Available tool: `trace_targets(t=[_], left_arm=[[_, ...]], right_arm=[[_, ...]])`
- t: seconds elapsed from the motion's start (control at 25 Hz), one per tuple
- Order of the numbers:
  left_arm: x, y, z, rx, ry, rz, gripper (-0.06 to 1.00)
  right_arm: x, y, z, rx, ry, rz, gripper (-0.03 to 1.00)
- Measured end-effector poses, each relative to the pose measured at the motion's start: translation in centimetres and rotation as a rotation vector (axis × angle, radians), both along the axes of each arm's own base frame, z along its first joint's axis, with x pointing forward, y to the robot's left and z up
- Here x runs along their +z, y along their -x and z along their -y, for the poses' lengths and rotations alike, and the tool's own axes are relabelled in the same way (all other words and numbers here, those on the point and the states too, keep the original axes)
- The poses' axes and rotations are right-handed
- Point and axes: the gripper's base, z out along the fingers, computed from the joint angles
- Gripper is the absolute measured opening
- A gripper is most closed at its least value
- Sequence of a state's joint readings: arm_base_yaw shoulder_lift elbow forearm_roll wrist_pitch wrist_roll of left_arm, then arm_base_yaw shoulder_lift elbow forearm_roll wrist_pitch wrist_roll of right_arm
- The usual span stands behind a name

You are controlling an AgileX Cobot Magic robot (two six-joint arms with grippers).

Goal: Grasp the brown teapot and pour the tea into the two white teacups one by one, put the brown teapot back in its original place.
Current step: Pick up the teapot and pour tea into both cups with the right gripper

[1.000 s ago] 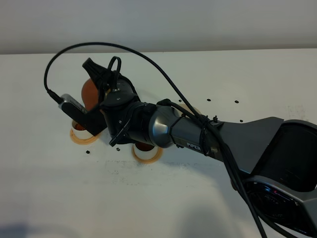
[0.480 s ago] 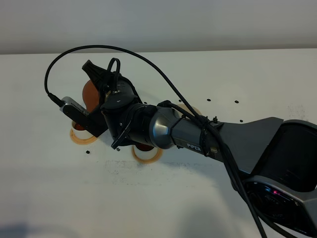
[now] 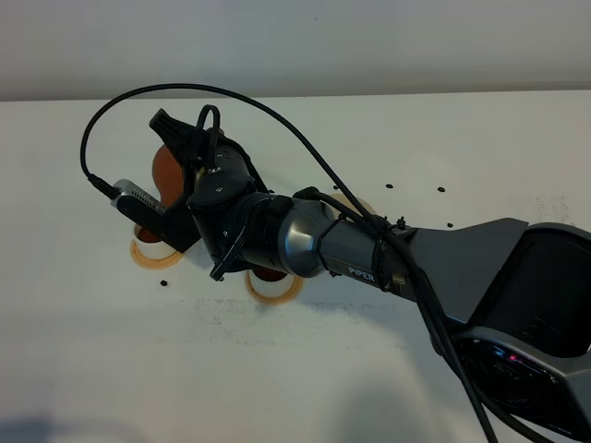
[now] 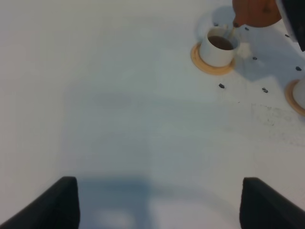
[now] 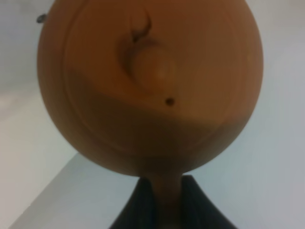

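A: Where's the teapot (image 5: 150, 86)?
B: Pinched by its handle in the right gripper (image 5: 161, 200), tipped above a cup (image 4: 219, 47) on its coaster (image 4: 209, 67).
A: Surface?
B: White table (image 3: 305, 369), dark specks, pale wall (image 3: 369, 41) behind. Left gripper (image 4: 157, 202) spread, empty.

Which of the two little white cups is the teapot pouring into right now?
The white teacup directly under the brown teapot, its spout right over the rim. The other cup sits farther from the spout, largely hidden under the arm.
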State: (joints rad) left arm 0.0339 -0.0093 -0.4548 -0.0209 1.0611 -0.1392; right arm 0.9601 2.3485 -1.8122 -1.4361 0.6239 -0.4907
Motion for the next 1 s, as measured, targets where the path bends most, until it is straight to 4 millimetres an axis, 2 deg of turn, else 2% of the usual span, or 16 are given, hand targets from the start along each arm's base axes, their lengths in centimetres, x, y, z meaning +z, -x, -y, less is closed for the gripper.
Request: trace_targets(t=[1.0], left_arm=[[0.00, 0.00, 0.00, 0.000, 0.000, 0.000, 0.68]], right_arm=[[0.14, -0.01, -0.08, 0.012, 0.012, 0.021, 0.10]])
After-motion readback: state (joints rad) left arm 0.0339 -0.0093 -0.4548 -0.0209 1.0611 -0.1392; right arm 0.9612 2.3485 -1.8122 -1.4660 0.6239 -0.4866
